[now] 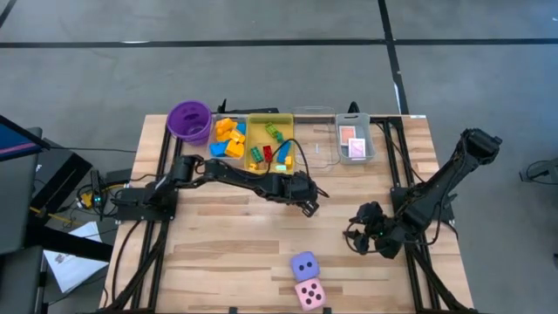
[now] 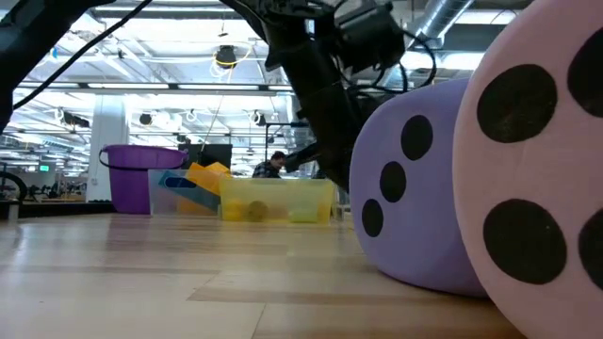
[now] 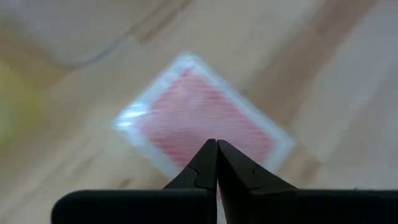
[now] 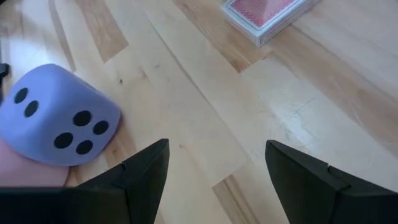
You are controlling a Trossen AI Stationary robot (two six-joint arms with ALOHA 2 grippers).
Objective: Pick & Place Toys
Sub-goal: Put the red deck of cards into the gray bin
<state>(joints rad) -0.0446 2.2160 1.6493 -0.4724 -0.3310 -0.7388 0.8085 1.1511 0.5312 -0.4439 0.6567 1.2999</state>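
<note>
Purple die (image 1: 303,265) and pink die (image 1: 309,294) touching at near table edge, not yet binned. Card (image 3: 205,127) on bare wood under shut, empty left gripper (image 1: 309,206). Bricks (image 1: 228,138) already in trays. Right gripper (image 1: 359,242) half-open, empty, beside dice.

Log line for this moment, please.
left gripper: shut, empty, over playing card, mid-table | right gripper: open, empty, near purple die | pink die: beside it

arms: two, dark/black jointed links, loose black cables looped along them | left gripper (image 3: 216,163): matte black fingers (image 3: 239,171) tapering to thin points off a flat black bar | right gripper (image 4: 217,171): broad black wedge-shaped fingers (image 4: 146,171)
</note>
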